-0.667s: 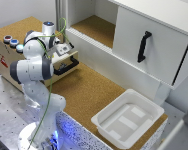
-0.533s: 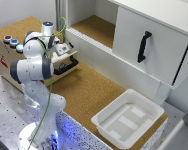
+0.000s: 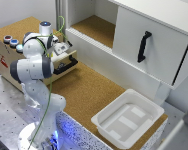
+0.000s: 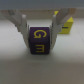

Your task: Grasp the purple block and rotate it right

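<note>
From my station the wrist view showed the fingers [image 4: 20, 25] standing on either side of the purple block [image 4: 39, 41], pressed against its two flanks and gripping it, with the gripper [image 4: 39, 36] centred over it. The block bore yellow letters on its face and sat low between them; whether it rested on the pale surface below or hung just clear I could not tell. A yellow block [image 4: 64, 26] lay just behind it. Compared with the frames a moment before, the arm [image 3: 38, 50] looked almost unmoved at the exterior view's left, over the wooden box [image 3: 9, 57] with its black handle [image 3: 66, 65], so I judged the grasp had only just settled and the rightward turn was not yet begun. The white tray [image 3: 129, 120] lay well apart on the bench [image 3: 89, 90].
</note>
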You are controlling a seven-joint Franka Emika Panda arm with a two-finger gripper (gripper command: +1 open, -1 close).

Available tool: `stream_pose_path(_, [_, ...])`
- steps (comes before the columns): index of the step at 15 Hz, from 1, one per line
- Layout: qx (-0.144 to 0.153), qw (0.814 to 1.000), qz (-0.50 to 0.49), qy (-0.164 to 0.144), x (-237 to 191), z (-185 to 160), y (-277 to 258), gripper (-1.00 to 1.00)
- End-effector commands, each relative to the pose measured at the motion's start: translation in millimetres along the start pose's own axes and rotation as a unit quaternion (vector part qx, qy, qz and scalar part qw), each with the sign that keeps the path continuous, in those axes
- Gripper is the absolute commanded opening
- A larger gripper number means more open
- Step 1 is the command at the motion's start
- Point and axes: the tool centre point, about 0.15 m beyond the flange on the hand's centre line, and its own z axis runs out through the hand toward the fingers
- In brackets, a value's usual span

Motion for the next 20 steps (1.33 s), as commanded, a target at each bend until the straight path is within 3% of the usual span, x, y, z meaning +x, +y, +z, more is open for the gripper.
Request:
stream_pose_path(1, [0.061,0.981,0.176,-0.064,13.0,-19.5,41.9,-1.0])
stream_pose_path(3, [0.104,0.951,0.285,-0.049,4.0,-25.7,53.6,-1.0])
stream_pose_path(5, [0.129,0.915,0.379,-0.044,-4.0,-28.3,58.0,-1.0])
stream_pose_path(8, [0.121,0.869,0.479,-0.038,-2.9,-30.4,57.0,-1.0])
stream_pose_path(9, [0.11,0.861,0.495,-0.045,1.9,-29.9,54.6,-1.0])
stream_pose_path(10, [0.077,0.852,0.514,-0.058,6.7,-28.9,49.7,-1.0])
stream_pose_path(11, [0.014,0.841,0.536,-0.072,7.1,-28.2,42.1,-1.0])
stream_pose_path(13, [-0.002,0.809,0.584,-0.072,-3.7,-25.1,35.5,-1.0])
stream_pose_path(14, [-0.03,0.803,0.59,-0.075,-5.2,-26.0,30.3,-1.0])
stream_pose_path(17, [-0.044,0.788,0.609,-0.081,-13.6,-18.7,14.2,-1.0])
stream_pose_path(20, [-0.039,0.769,0.634,-0.067,-28.2,-6.1,8.1,-1.0])
